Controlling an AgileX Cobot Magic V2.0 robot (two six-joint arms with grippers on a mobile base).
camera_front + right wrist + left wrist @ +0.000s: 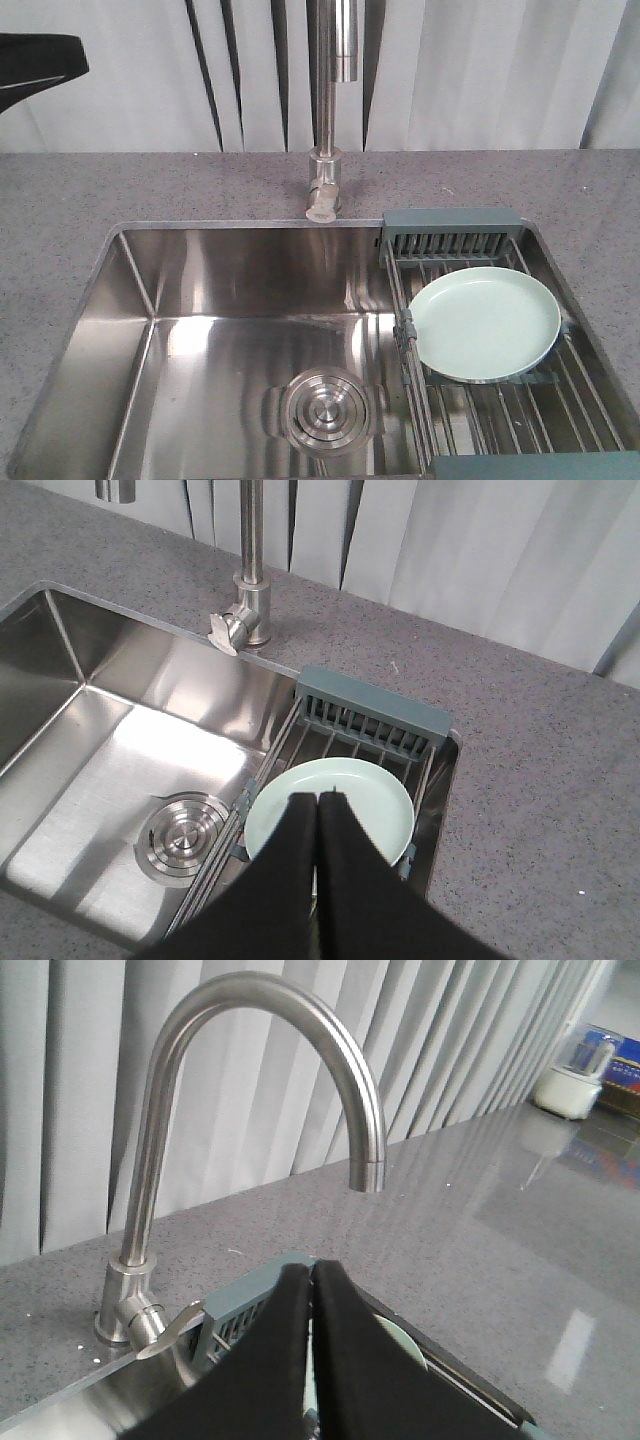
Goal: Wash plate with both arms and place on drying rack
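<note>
The pale mint-green plate (485, 322) lies flat on the drying rack (452, 232), which spans the right end of the sink. In the right wrist view, my right gripper (320, 798) hovers above the plate (372, 798), shut, with nothing between its fingers. The rack's slotted end piece (375, 715) lies just beyond the plate. My left gripper (311, 1267) is also shut and empty, held high well to the left of the rack. A sliver of the plate (402, 1340) shows beside its right finger. Neither gripper touches the plate.
The steel sink basin (200, 330) has a round drain (324, 410) at its bottom. A tall curved faucet (325, 150) stands behind it on the grey speckled counter (60, 220). A black arm part (35, 60) shows at top left. A white appliance (575, 1080) sits far along the counter.
</note>
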